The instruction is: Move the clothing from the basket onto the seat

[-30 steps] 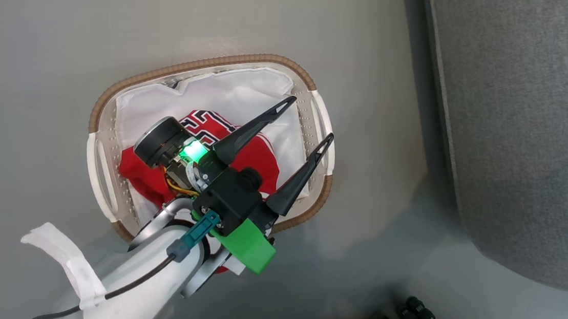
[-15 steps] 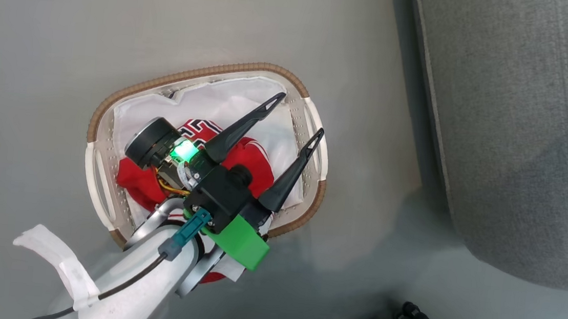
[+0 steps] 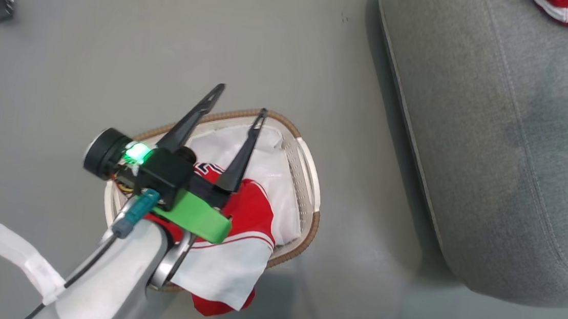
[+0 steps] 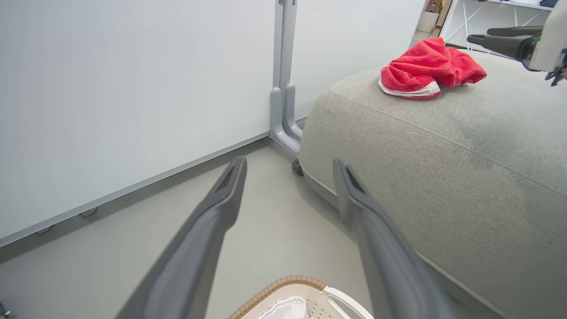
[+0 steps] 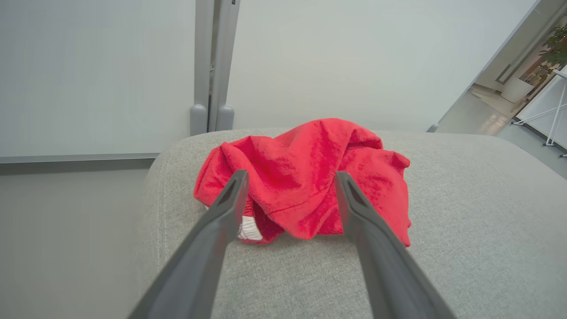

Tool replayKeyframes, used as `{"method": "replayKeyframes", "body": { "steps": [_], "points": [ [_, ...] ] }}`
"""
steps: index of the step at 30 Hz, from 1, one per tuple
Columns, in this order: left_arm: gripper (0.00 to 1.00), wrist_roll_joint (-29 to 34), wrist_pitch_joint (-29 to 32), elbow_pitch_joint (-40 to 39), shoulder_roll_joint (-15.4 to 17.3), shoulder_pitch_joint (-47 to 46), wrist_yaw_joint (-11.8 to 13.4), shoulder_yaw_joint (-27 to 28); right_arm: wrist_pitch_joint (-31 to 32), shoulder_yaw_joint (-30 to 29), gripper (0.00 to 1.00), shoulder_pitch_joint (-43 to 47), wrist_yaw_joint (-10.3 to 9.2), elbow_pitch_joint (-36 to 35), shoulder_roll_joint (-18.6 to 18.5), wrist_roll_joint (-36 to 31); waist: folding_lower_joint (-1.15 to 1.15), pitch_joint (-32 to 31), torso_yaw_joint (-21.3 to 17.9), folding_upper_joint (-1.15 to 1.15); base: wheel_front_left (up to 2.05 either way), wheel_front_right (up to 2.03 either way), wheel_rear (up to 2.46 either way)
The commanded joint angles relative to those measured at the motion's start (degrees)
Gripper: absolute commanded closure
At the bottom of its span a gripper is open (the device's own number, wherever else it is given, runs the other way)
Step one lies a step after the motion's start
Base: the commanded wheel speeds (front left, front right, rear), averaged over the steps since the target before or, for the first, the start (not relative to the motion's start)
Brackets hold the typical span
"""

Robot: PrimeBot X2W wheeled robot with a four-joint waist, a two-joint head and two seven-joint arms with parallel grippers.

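1. Two pincers are in view, both spread wide and both empty.
2. The left pincer (image 3: pixel 242 98) hangs over the left side of the basket (image 3: pixel 313 229). Its long dark fingers (image 3: pixel 191 118) stand well apart with nothing between them. The tips reach past the far woven rim, above the bare grey floor (image 3: pixel 64 84).
3. In the left wrist view this pincer (image 4: pixel 289 163) points toward a pale wall panel (image 4: pixel 110 88) and a grey post (image 4: pixel 283 66). It touches nothing, and the basket (image 4: pixel 283 281) lies below it.
4. The basket stands on the floor, beside the seat (image 3: pixel 496 147) but apart from it, with a white liner (image 3: pixel 273 163) inside.
5. The jersey (image 3: pixel 251 208), red and white, lies in the basket, partly under the left pincer's body. One white part with a red edge hangs out over the near rim.
6. The seat (image 4: pixel 443 155) fills the right of the scene, grey and rounded at its edge.
7. A red garment (image 4: pixel 421 66) with a white-striped hem lies crumpled on the seat, near its far end. A corner of the garment (image 3: pixel 564 9) shows at the top of the head view.
8. The right pincer (image 5: pixel 291 175) is aimed at the garment (image 5: pixel 305 177) on the seat (image 5: pixel 465 221), with a finger to either side of it in the right wrist view and nothing gripped.
9. In the left wrist view the right pincer (image 4: pixel 478 35) hovers above the seat just beside the garment, its tips seeming clear of the cloth.
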Motion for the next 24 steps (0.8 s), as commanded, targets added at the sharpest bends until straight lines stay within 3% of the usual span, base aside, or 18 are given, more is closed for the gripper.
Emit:
{"method": "replayKeyframes", "body": {
  "steps": [1, 13, 24],
  "points": [
    [0.00, -0.78, -0.34, 0.82, -0.03, 1.52, 0.55, 1.13, -0.14, 0.75, 0.00, 1.14, -0.08, -0.80, 0.34, 0.57, 0.00, -5.87, 1.68, 0.00, 0.00, 0.00, 0.00],
    [0.00, -3.28, -0.59, 3.68, -1.94, 12.78, 3.60, 15.70, -0.14, 6.06, 0.00, 11.35, -0.08, -7.85, 7.77, 3.28, 0.00, -16.51, 7.00, 0.00, 0.00, 0.00, 0.00],
    [0.00, -0.99, -0.60, 3.41, -6.24, 25.96, 2.70, 26.79, -0.14, 8.57, 0.00, 28.51, -0.08, -16.85, 13.80, 3.55, 0.00, -23.09, 9.70, 0.00, 0.00, 0.00, 0.00]
  ]
}}
